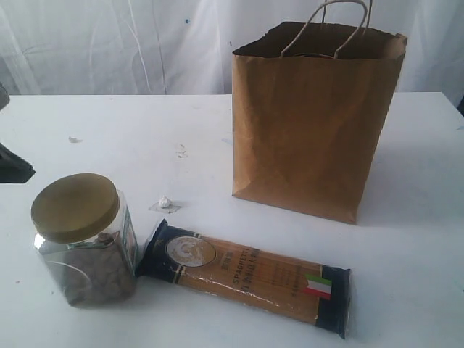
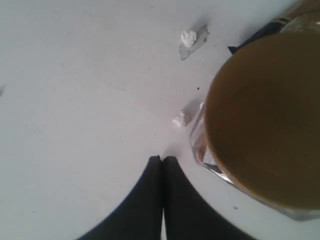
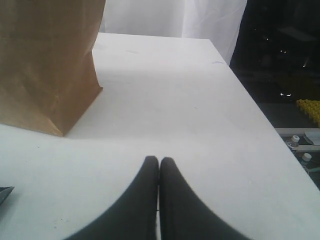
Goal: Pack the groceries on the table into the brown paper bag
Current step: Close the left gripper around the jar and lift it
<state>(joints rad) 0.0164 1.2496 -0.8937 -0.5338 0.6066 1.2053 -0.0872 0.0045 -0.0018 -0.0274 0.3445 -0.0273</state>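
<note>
1. The tall, plain kraft brown paper bag (image 1: 315,123) with twisted cord handles is standing upright and open-mouthed on the wide white table (image 1: 109,130), toward the far edge and right of the middle. Its inside is not showing, so I cannot tell whether anything is lying in it.
2. Two groceries are waiting outside the bag. A clear jar (image 1: 83,243) with a dull gold lid and dark contents is standing by the near left corner. A long spaghetti pack (image 1: 250,275) with dark blue ends is lying flat along the near edge, one end just beside the jar. As I judge it, at least these two are left to pack.
3. Small crumpled white paper scraps (image 1: 163,203) are lying on the table between the groceries and the bag, touching neither.
4. The left gripper (image 2: 162,162) is hovering over bare table just beside the jar, its black fingers pressed together and holding nothing.
5. The right gripper (image 3: 159,162) is pointing across bare table toward the right edge, with the bag off to one side. Its fingers are likewise closed tight and empty.
</note>
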